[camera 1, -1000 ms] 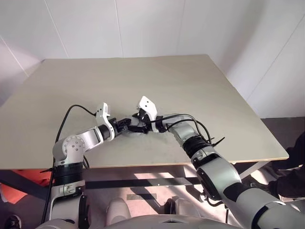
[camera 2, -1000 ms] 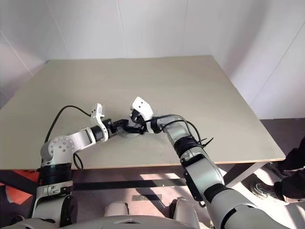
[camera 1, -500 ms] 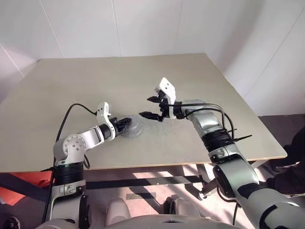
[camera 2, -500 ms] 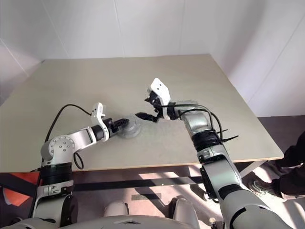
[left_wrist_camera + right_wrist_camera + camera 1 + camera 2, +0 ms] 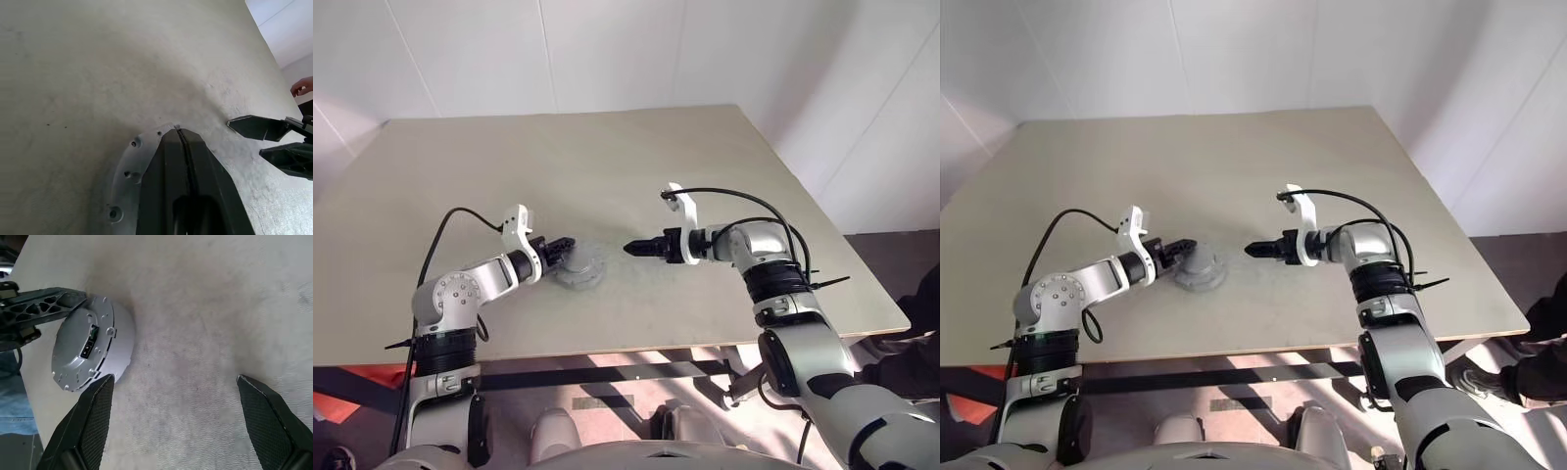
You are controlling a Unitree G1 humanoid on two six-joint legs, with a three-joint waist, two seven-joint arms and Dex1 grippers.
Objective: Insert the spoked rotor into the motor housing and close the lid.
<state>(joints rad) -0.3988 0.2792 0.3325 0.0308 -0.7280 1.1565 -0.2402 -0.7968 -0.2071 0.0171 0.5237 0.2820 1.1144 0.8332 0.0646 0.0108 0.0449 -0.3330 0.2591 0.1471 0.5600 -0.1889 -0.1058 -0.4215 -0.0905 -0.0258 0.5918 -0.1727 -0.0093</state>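
On the beige flat counter we see the short round silver-grey metal motor housing near the front edge, with the flat grey screwed lid seated on it. The left gripper touches the housing's left side, and its jaws are pressed together on the lid's rim. Just to the right, apart from the housing, the right gripper points toward it, its jaws spread wide and holding nothing.

the motor housing, round and grey, sits upright with the lid closed on top.
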